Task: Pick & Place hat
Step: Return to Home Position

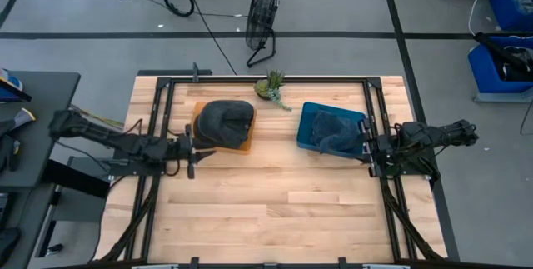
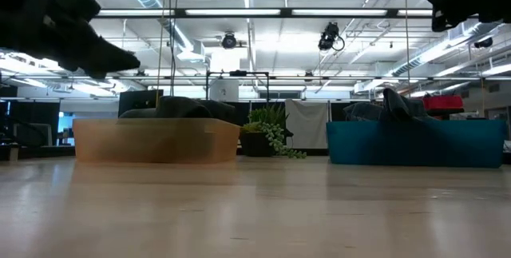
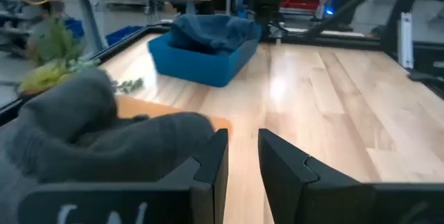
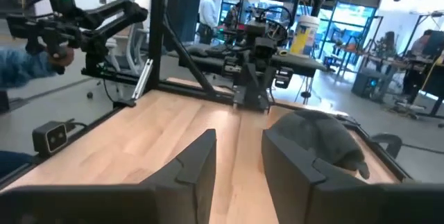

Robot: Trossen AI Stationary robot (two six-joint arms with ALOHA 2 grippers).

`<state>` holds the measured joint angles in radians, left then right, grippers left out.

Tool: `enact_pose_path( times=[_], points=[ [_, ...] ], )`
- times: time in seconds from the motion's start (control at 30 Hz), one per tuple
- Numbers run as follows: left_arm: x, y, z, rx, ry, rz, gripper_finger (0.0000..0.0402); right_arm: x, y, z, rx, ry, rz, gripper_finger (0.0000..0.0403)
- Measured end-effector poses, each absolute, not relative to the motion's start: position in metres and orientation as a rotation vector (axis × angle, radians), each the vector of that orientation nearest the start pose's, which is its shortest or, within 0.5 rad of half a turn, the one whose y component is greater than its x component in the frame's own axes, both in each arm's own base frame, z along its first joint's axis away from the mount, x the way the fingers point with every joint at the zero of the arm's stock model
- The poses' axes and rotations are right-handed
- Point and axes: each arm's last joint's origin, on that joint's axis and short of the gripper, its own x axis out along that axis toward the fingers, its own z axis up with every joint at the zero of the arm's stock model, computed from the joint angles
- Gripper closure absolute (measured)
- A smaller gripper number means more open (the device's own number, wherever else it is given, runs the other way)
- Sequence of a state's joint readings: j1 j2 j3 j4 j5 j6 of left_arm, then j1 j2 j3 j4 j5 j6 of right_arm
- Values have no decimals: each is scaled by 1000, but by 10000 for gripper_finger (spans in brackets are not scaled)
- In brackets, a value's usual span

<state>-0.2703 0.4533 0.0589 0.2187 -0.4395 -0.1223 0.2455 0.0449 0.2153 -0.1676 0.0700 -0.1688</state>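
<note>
A dark grey hat point(image 1: 225, 119) lies in a shallow orange tray point(image 1: 245, 145) on the table's far left part; it also shows in the left wrist view point(image 3: 104, 134). A blue-grey hat point(image 1: 333, 132) fills a blue bin point(image 1: 310, 112) on the far right and droops over its near rim. My left gripper point(image 1: 193, 154) hovers open beside the tray's near-left corner, touching nothing point(image 3: 243, 161). My right gripper point(image 1: 371, 156) hovers open at the bin's near-right corner point(image 4: 239, 158), with the blue-grey hat point(image 4: 319, 137) beside it.
A small potted plant point(image 1: 271, 87) stands at the far edge between the tray and the bin. Black frame rails point(image 1: 379, 119) run along the table's left, right and far sides. Bare wood point(image 1: 275, 211) spreads over the near half. People point(image 4: 208, 5) show in the room beyond.
</note>
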Motion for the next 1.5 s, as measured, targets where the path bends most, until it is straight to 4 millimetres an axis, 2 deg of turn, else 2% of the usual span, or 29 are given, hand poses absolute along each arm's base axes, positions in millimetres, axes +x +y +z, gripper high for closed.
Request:
enact_pose_path(
  times=[0.2,0.43,0.73,0.97,1.33,1.5],
  points=[
    [118,-13,157,-62,111,220,317,82,18,216,-166,-21,175,282],
    [115,-11,162,5,62,221,317,87,20,202,-161,2,176,282],
    [115,-11,161,7,75,229,317,87,20,200,-92,27,190,282],
    [113,-6,161,44,76,404,317,87,20,201,-89,17,206,282],
    [113,-6,163,-92,30,414,317,86,21,204,-41,-17,230,282],
    [112,-6,176,-74,-83,410,317,88,22,200,-31,-21,228,282]
  ],
)
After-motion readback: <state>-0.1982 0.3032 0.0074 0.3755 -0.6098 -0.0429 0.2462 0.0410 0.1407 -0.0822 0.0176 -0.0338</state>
